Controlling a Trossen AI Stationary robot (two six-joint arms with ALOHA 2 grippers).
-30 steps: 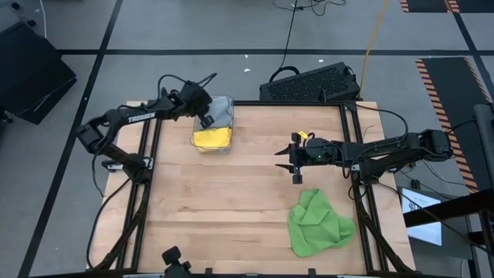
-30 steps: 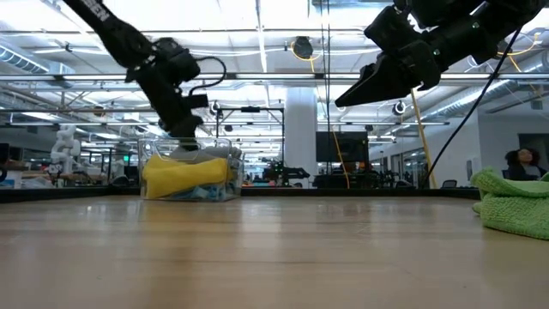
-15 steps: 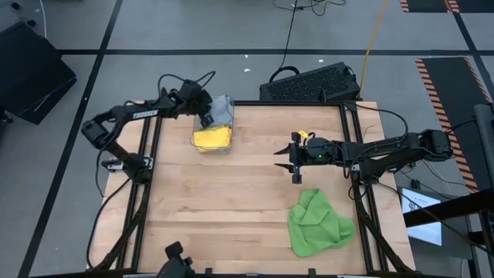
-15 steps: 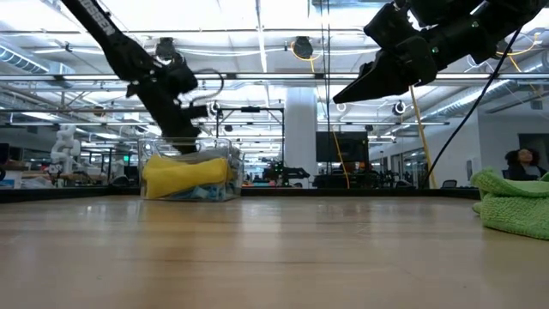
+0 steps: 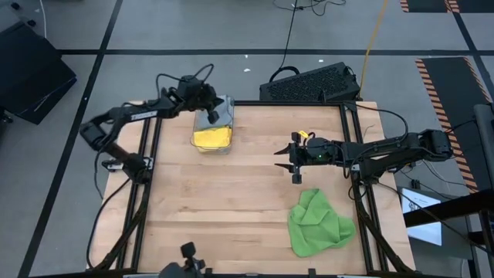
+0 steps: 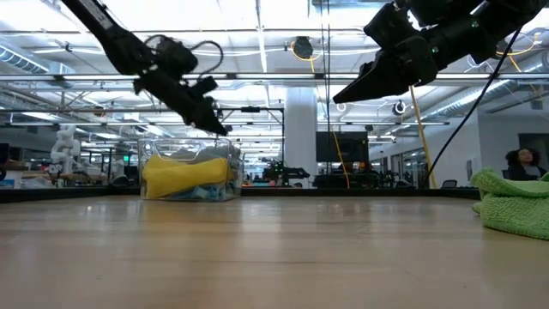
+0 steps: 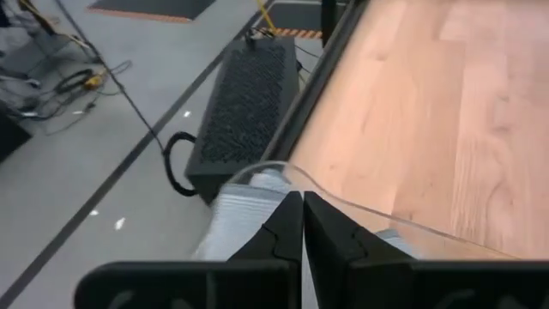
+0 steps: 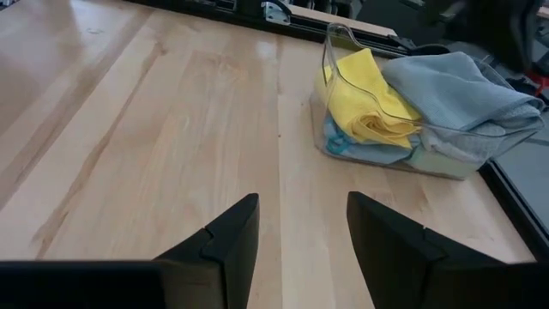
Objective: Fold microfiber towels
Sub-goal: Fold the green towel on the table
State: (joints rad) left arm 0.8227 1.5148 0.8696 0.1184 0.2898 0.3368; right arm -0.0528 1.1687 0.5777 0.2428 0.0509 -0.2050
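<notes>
A clear plastic bin (image 5: 226,147) stands at the table's far left and holds a yellow towel (image 5: 211,138) and a grey towel (image 5: 222,112). In the right wrist view, a light blue towel (image 8: 341,142) lies under the yellow towel (image 8: 364,107). My left gripper (image 5: 212,117) is shut with nothing in it. It slants down just above the bin's far end, clear of the bin's rim (image 6: 193,148). My right gripper (image 5: 293,162) hangs open in the air, right of the table's middle. A crumpled bright green towel (image 5: 318,224) lies on the table at the near right.
A large black box stands on the floor beyond the far edge. Black frame rails (image 5: 349,147) run along the table's sides. Bare wood (image 5: 231,208) stretches between the bin and the green towel. A person (image 6: 521,163) sits far back in the room.
My left gripper, shut throughout, has come up out of the bin. It has tipped from pointing steeply down onto the grey towel to slanting toward the table's right. The towels stay in the bin.
</notes>
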